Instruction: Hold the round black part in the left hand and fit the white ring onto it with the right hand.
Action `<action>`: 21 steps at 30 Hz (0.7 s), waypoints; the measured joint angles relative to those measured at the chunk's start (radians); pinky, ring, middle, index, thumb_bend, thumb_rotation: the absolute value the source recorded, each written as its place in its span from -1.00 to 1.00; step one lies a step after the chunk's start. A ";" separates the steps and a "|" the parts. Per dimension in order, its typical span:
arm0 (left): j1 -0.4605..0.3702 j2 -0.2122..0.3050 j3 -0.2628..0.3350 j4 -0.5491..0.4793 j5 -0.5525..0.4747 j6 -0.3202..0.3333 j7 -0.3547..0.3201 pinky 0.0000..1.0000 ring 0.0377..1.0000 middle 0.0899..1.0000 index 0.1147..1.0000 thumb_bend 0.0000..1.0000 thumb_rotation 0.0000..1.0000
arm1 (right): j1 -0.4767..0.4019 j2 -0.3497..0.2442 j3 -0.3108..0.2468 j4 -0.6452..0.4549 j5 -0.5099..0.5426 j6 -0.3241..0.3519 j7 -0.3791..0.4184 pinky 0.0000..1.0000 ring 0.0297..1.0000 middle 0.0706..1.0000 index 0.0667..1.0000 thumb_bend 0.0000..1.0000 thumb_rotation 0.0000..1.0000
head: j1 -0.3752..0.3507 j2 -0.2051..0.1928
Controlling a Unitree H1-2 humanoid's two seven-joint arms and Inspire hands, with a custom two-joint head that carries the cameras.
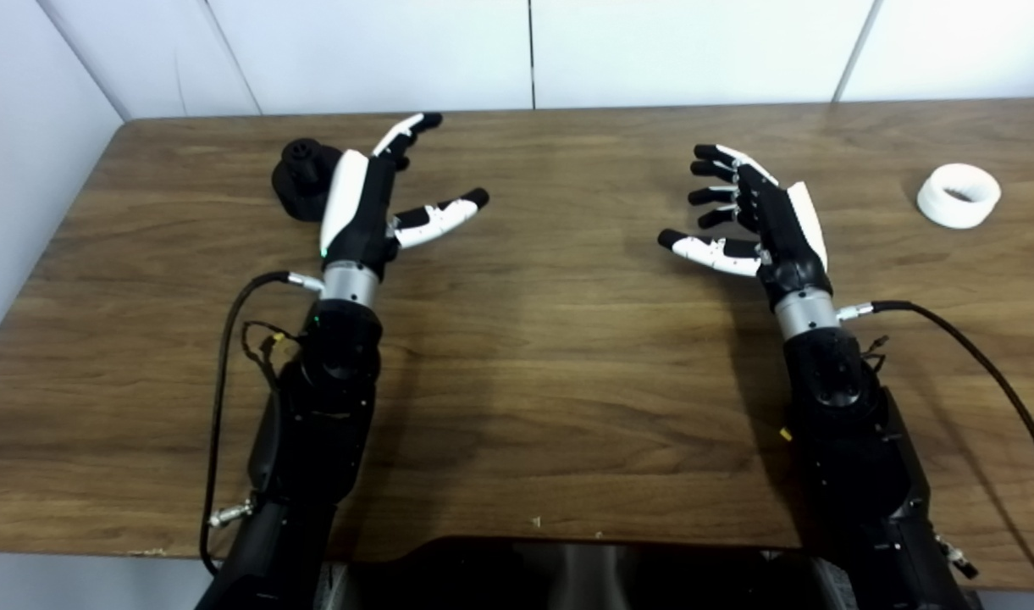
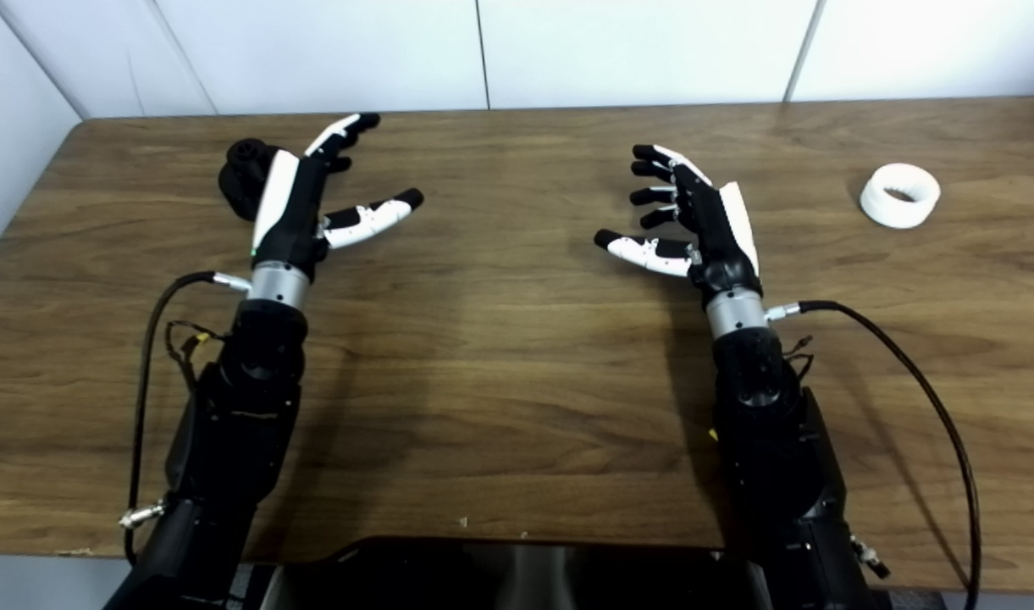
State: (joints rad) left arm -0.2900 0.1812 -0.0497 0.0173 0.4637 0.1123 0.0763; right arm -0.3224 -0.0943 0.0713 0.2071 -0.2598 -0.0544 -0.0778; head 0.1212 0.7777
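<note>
Two hands hang over the wooden table (image 1: 517, 381), and both are empty with their fingers spread apart. The left hand (image 1: 373, 199) is at the far left, with its palm turned toward the middle of the table. The round black part (image 1: 303, 176) sits on the table just beside it, on the back side of the hand, so the hand faces away from it. It looks like the first step is to pick this part up. To do that well, the left hand should go around to the part or turn its palm to it, then close the fingers and thumb around the wide bottom. The small post on top should stay free and point up, because I think the ring goes there. The right hand (image 1: 758, 220) waits near the middle right, palm facing in. The white ring (image 1: 959, 195) lies flat at the far right, well apart from that hand. The right hand has to reach out to the right to get it, and pinch it by the rim so the hole stays clear.
</note>
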 measured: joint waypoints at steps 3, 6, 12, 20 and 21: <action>0.000 0.024 0.002 -0.004 0.018 0.024 0.000 0.65 0.82 0.81 0.67 0.54 -0.44 | -0.001 0.000 0.000 0.002 0.000 0.000 -0.001 0.09 0.33 0.54 0.58 0.43 -0.83 | 0.005 -0.002; 0.000 0.041 0.003 -0.008 0.050 0.042 0.000 0.67 0.80 0.81 0.66 0.58 -0.41 | -0.001 0.000 0.000 0.002 -0.001 0.000 -0.002 0.08 0.34 0.53 0.58 0.44 -0.82 | 0.005 -0.002; -0.001 0.082 0.005 -0.011 0.110 0.068 0.002 0.74 0.80 0.81 0.69 0.59 -0.35 | -0.001 -0.001 0.000 0.005 -0.004 0.000 -0.002 0.07 0.33 0.52 0.58 0.44 -0.82 | 0.005 -0.002; -0.020 0.119 0.022 -0.009 0.162 0.125 0.005 0.73 0.78 0.79 0.73 0.56 -0.29 | -0.002 -0.005 0.000 0.006 -0.003 0.000 -0.002 0.10 0.35 0.54 0.59 0.43 -0.83 | 0.006 -0.003; -0.022 0.123 0.025 -0.009 0.165 0.131 0.005 0.74 0.78 0.79 0.73 0.56 -0.29 | -0.002 -0.006 0.000 0.006 -0.004 0.000 -0.002 0.10 0.35 0.54 0.59 0.43 -0.83 | 0.006 -0.003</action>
State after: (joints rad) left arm -0.3123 0.3037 -0.0242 0.0088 0.6287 0.2436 0.0809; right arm -0.3240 -0.1000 0.0710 0.2129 -0.2636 -0.0542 -0.0798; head 0.1273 0.7747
